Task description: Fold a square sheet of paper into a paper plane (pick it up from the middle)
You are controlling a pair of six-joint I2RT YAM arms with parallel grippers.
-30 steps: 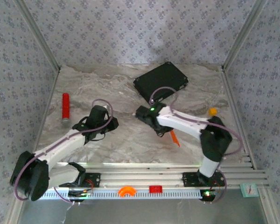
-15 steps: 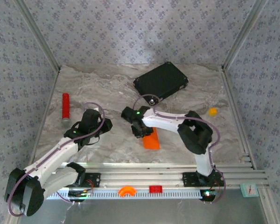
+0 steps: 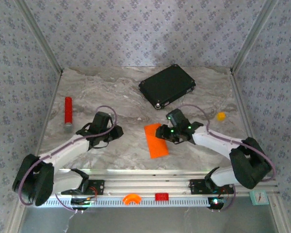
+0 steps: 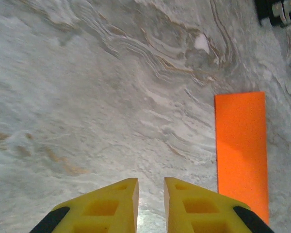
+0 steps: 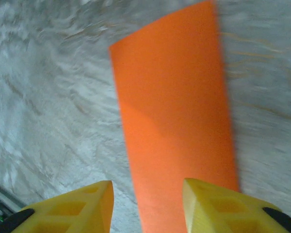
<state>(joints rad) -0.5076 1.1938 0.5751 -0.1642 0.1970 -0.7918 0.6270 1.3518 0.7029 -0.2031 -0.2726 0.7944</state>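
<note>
Change, paper: a second ago only a thin orange sliver showed, in front of the case and to the right. Now the paper (image 3: pixel 156 141) lies flat and fully exposed as a long rectangle in front of the case (image 3: pixel 167 86), apart from it.
Change, right gripper: half a second ago it sat over the paper's left side. The right gripper (image 3: pixel 162 136) has since swung to the paper's right edge, toward the end nearer the case.
Right gripper state: fingers partly open and holding nothing. In its wrist view the paper's near end lies below the gap (image 5: pixel 148 187).
Left gripper: the left gripper (image 3: pixel 117 132) is left of the paper, farther from the case and clear of it. Its fingers are drawn nearly together with a thin slit between them (image 4: pixel 151 187), gripping nothing.
Meaning: the paper looks folded once lengthwise and let go. No pointed nose shows, so the plane is probably at an early stage.
Surface: the grey marbled table (image 3: pixel 111 92) is smooth and matte.
Room: patterned grey walls (image 3: pixel 136 29) stand behind and beside the case.
Other items: a red tube (image 3: pixel 68 110) lies well left of the case, and a small yellow lump (image 3: pixel 221 116) lies to its front right.
</note>
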